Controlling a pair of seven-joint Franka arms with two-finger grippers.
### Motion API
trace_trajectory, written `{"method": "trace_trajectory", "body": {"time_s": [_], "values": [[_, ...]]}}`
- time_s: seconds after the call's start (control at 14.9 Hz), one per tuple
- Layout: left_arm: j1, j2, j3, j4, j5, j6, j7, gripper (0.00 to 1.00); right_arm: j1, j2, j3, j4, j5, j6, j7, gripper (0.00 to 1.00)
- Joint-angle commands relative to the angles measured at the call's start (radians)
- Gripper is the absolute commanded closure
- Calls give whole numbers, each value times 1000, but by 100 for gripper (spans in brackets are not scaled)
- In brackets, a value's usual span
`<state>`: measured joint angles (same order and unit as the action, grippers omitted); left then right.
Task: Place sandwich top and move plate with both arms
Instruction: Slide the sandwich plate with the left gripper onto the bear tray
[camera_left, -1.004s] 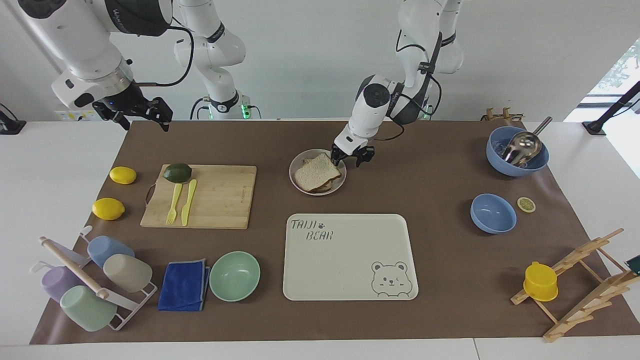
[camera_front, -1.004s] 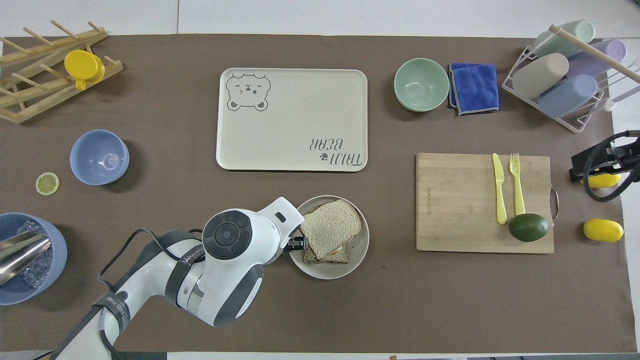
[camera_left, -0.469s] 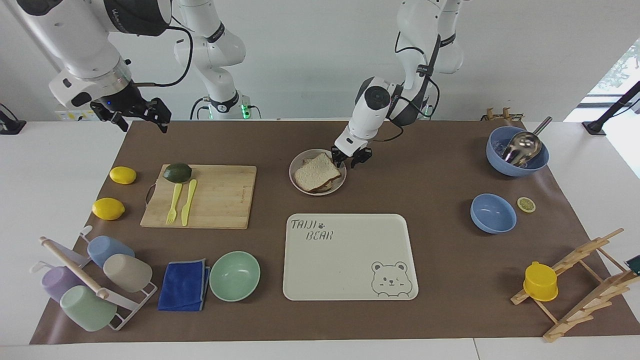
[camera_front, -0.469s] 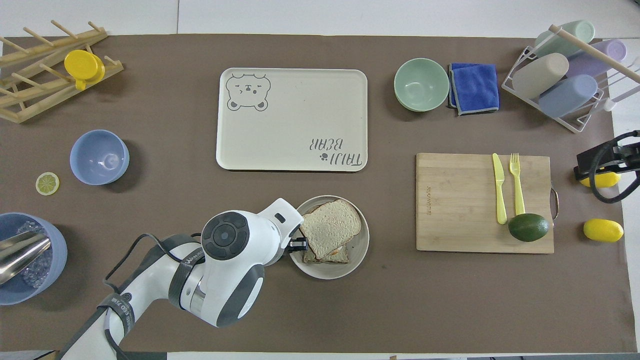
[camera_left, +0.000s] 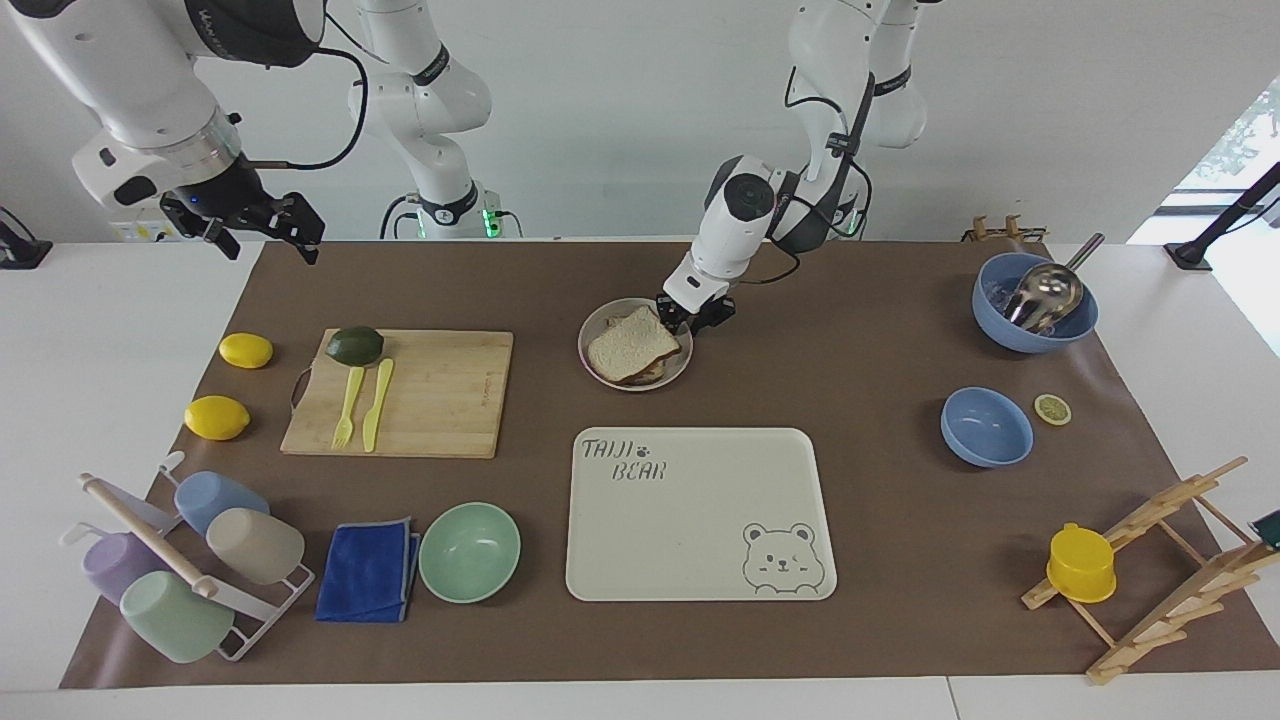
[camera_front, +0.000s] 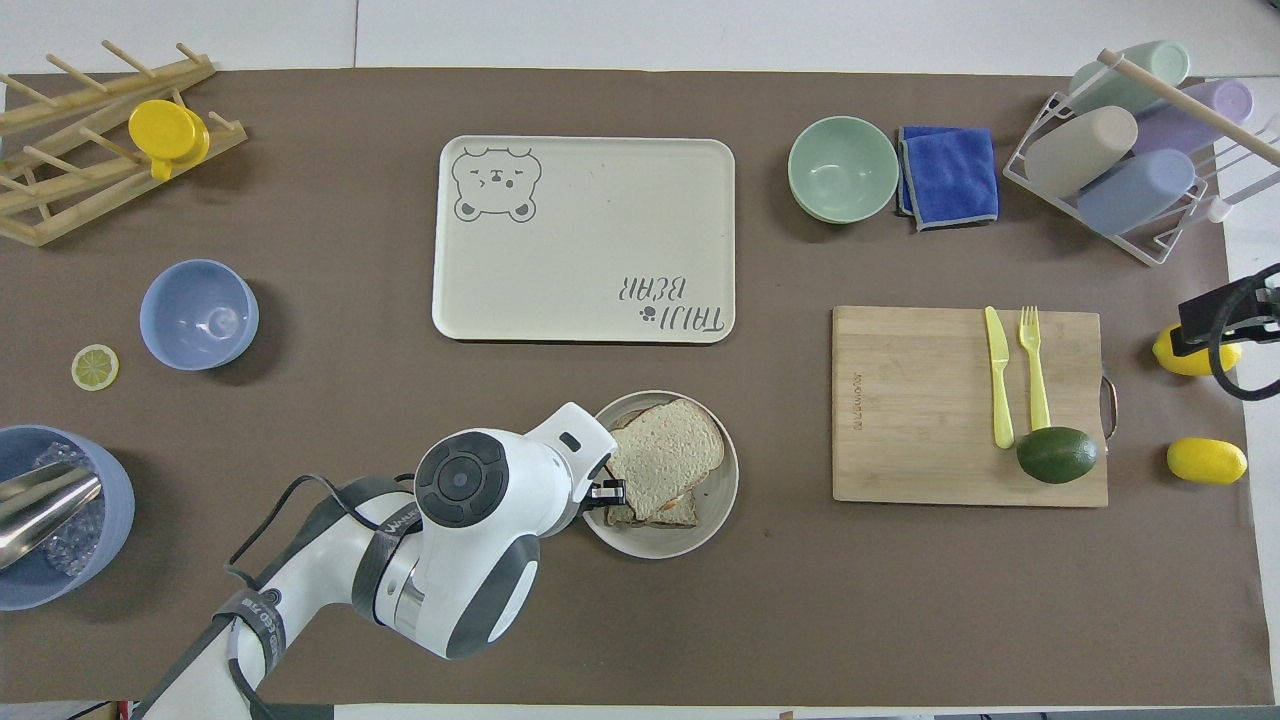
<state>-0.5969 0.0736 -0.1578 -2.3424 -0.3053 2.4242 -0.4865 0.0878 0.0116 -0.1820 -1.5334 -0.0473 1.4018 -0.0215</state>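
The sandwich top (camera_left: 632, 347) (camera_front: 665, 458), a plain bread slice, lies slightly askew on another slice in the round beige plate (camera_left: 596, 330) (camera_front: 650, 535) near the robots. My left gripper (camera_left: 697, 318) (camera_front: 603, 491) is down at the plate's rim on the left arm's side, its fingers drawn in on that rim. My right gripper (camera_left: 262, 228) (camera_front: 1215, 325) hangs open and empty in the air over the mat's edge at the right arm's end, above a lemon (camera_front: 1185, 355).
The cream bear tray (camera_left: 700, 515) lies just farther from the robots than the plate. A cutting board (camera_left: 430, 395) with an avocado, fork and knife sits toward the right arm's end. Blue bowls (camera_left: 986, 427) stand toward the left arm's end.
The left gripper's fingers have narrowed onto the plate rim. The right gripper has risen and drifted outward toward its end of the table.
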Motion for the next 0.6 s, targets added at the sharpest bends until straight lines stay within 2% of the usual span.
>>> {"method": "trace_trajectory", "body": {"time_s": [0.0,0.07,0.13,0.27,0.54], "values": [[-18,3,15,-17,-18,32,-3,89,-65,-1,24,3,23,-10,-26,0],[-17,2,15,-17,-18,32,0,97,-69,-1,26,4,23,-12,-26,0],[-14,3,15,-17,-18,30,2,100,-74,-1,24,7,21,-12,-41,0],[-8,3,15,-15,-18,21,8,100,-97,-2,19,7,23,-9,-122,0],[28,3,15,2,-20,10,8,100,-66,-4,12,10,21,-4,-120,0]]}}
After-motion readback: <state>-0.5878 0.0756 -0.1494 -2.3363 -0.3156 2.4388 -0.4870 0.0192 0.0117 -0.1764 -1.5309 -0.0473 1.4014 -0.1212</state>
